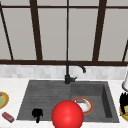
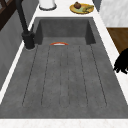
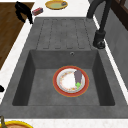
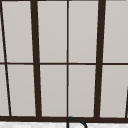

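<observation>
My left hand (image 1: 37, 114) hovers at the sink's front edge over the ribbed drainboard (image 1: 45, 97), fingers hanging loose and holding nothing. The same hand appears in the left side view (image 2: 122, 62) and in the right side view (image 3: 23, 10), close to a small red block (image 3: 37, 11). My right hand (image 1: 123, 100) floats at the far right above a yellow plate (image 1: 123, 113), fingers straight, nothing in it. A large red ball (image 1: 67, 115) sits low in the front view, before the sink's front edge. An orange-rimmed plate (image 3: 56, 83) with a grey-purple food piece (image 3: 78, 76) lies in the basin.
A black faucet (image 1: 68, 73) stands behind the sink (image 1: 107, 100). On the left counter are another yellow plate (image 1: 3, 100) and the red block (image 1: 8, 117). A white object (image 1: 125, 82) stands at the back right. A dark-framed window (image 4: 67, 62) is above.
</observation>
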`<state>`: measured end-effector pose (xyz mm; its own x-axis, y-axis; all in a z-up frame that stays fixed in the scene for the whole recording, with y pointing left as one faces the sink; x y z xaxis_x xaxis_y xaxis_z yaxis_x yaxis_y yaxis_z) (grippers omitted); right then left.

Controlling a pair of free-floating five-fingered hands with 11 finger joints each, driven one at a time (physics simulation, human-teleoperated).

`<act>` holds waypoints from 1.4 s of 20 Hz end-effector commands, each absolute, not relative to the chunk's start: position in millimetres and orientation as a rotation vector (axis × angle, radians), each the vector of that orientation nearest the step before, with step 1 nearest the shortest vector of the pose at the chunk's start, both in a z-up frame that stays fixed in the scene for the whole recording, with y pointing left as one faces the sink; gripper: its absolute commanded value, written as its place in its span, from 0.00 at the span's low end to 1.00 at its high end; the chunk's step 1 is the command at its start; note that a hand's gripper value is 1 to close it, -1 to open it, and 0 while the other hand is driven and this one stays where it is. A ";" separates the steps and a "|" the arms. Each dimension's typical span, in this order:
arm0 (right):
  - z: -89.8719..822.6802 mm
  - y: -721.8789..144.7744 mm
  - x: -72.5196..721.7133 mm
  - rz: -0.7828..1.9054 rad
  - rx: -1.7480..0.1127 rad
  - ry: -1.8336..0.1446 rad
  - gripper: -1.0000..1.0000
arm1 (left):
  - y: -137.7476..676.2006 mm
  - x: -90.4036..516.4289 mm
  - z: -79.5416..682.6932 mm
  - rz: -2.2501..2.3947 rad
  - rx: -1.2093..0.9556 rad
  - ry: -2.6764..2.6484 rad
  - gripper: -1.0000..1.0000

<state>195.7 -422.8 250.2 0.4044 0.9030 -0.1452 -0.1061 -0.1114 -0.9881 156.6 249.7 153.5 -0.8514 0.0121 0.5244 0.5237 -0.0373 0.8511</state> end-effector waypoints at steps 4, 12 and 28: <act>235.8 -388.4 169.2 1.017 -1.442 -0.843 0.00 | 249.7 156.6 153.5 -1.950 -0.565 -1.885 0.50; 215.8 -359.7 152.6 1.115 -1.360 -0.908 0.00 | 249.7 156.6 153.5 -1.950 -0.565 -1.885 0.50; 147.2 -336.1 98.9 1.257 -1.180 -1.052 0.00 | 249.7 156.6 153.5 -1.950 -0.565 -1.885 0.50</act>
